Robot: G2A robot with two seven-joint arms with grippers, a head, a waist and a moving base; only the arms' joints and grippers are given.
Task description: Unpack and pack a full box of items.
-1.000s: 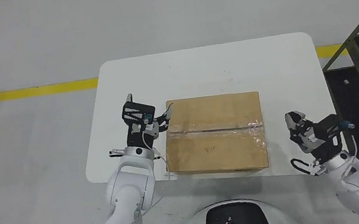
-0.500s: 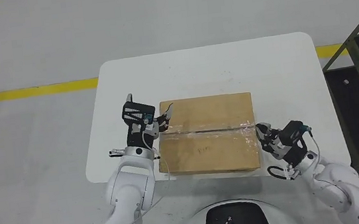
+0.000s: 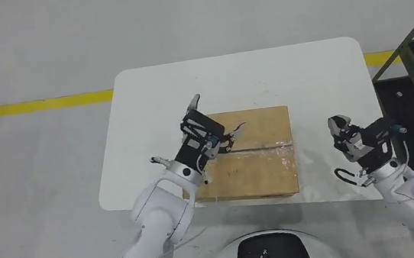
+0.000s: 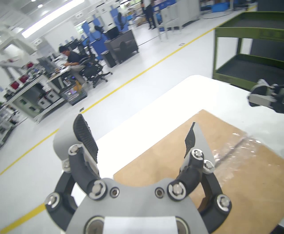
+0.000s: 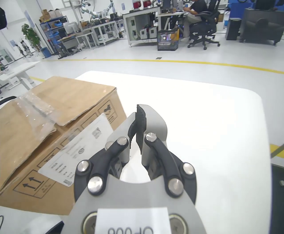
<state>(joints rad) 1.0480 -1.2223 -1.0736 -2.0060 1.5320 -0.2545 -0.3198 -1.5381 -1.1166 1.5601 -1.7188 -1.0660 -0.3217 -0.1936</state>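
Box (image 3: 248, 155) sits at the middle of the table's (image 3: 300, 72) near edge, flaps down, and a strip of clear tape (image 3: 267, 147) runs along the centre seam.

Handling, my guess:
- Plain cardboard with stiff walls. Said to be full, so probably heavy and better slid than lifted.
- The tape is wrinkled and glossy, likely slick to pinch.
- In the right wrist view, the flap edge at the box's right end looks slightly raised. That lip or the loose tape end seems the best place to grab.

Left gripper (image 4: 135, 124) is over the box top by the seam, fingers spread wide and holding nothing. Right gripper (image 5: 138, 110) is off the box near the table's right edge, fingers pressed together and empty.

Since a second ago:
- The left gripper came from beside the box's left end to above the lid.
- The right gripper went in against the right end, then drew back.
- The box now lies a little further toward the table's left edge.
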